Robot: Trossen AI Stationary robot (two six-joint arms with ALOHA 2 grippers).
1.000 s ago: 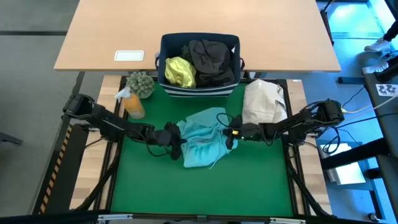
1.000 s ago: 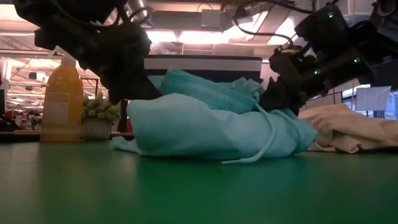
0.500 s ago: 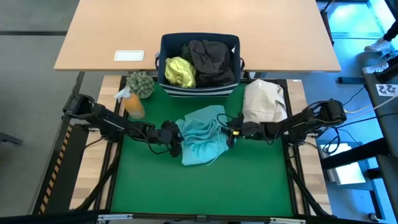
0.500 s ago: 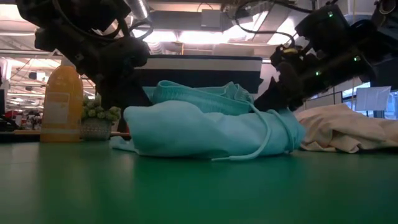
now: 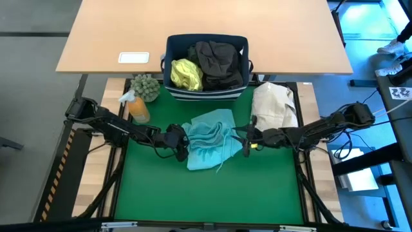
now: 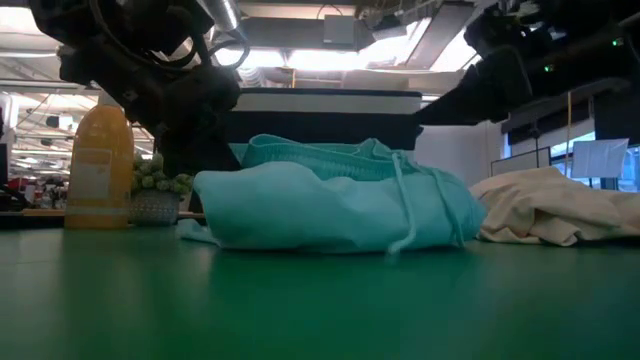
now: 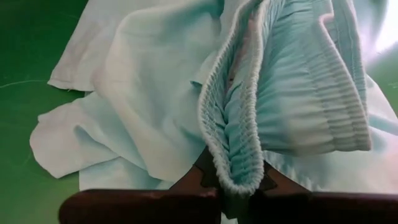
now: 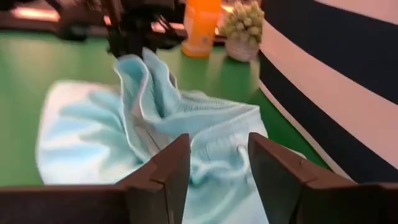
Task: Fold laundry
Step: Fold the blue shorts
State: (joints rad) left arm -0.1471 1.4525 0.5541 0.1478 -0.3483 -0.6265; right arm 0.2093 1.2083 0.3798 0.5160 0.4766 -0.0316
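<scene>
Starting at your left, an orange bottle (image 5: pixel 138 107) stands at the edge of the green counter (image 5: pixel 161 193), with a small potted plant (image 5: pixel 145 86) just behind it. Your left arm reaches in from that side, and its left gripper (image 5: pixel 181 144) sits at the left edge of the turquoise garment (image 5: pixel 209 145). Your left wrist view shows that gripper clenched on the garment's gathered elastic waistband (image 7: pixel 283 93), with the band pinched between its fingers (image 7: pixel 199 174) and the rest of the cloth spread on the counter beyond.

The turquoise garment lies bunched in the middle of the counter, with a drawstring (image 6: pixel 408 215) hanging down its front in the low view. Behind it, at the counter's far edge, the navy bin (image 5: pixel 174 51) holds a yellow-green shirt (image 5: pixel 185 73) beside a dark grey garment (image 5: pixel 220 62).

Further right, your right gripper (image 5: pixel 246 140) is just beside the garment's right edge. Its fingers (image 8: pixel 165 174) stand apart, released, with nothing between them; the turquoise cloth lies ahead of it in the right wrist view, and I cannot tell whether a finger touches it. The cream cloth bundle (image 5: pixel 273 103) rests on the right part of the counter, beside the right arm.
</scene>
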